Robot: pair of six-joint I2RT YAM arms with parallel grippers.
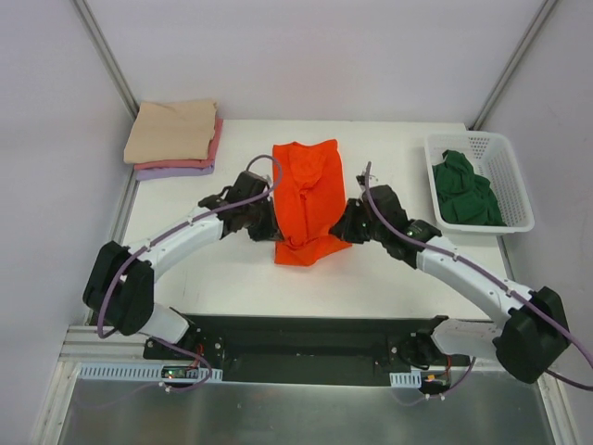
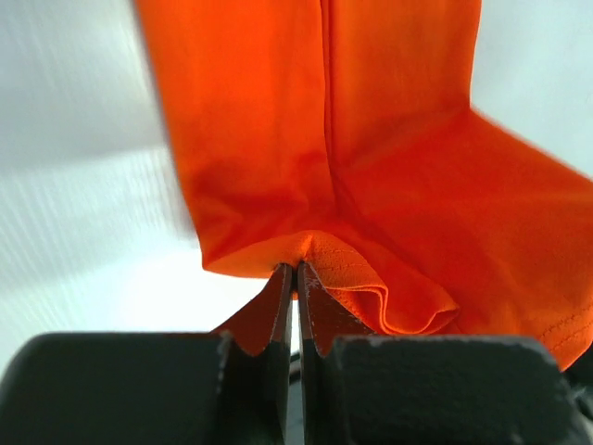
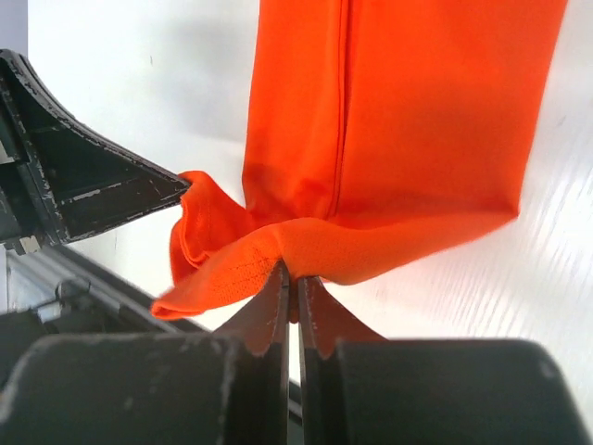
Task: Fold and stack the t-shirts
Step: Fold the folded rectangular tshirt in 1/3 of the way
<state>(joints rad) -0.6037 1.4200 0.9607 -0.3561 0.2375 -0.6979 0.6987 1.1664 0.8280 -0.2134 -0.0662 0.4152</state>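
Observation:
The bright orange t-shirt (image 1: 306,199) lies as a long narrow strip in the middle of the white table. My left gripper (image 1: 263,225) is shut on its left edge near the near end; the pinched cloth shows in the left wrist view (image 2: 371,167). My right gripper (image 1: 345,225) is shut on the right edge, seen in the right wrist view (image 3: 408,120). The near end bunches between the two grippers. A dark green t-shirt (image 1: 466,188) lies crumpled in the basket. Beige (image 1: 172,130), pink (image 1: 215,146) and lavender (image 1: 176,171) t-shirts are folded in a stack at the back left.
A white plastic mesh basket (image 1: 512,181) stands at the right edge of the table. Grey walls close in at the back and sides. The arm bases sit on a black plate (image 1: 306,338) at the near edge.

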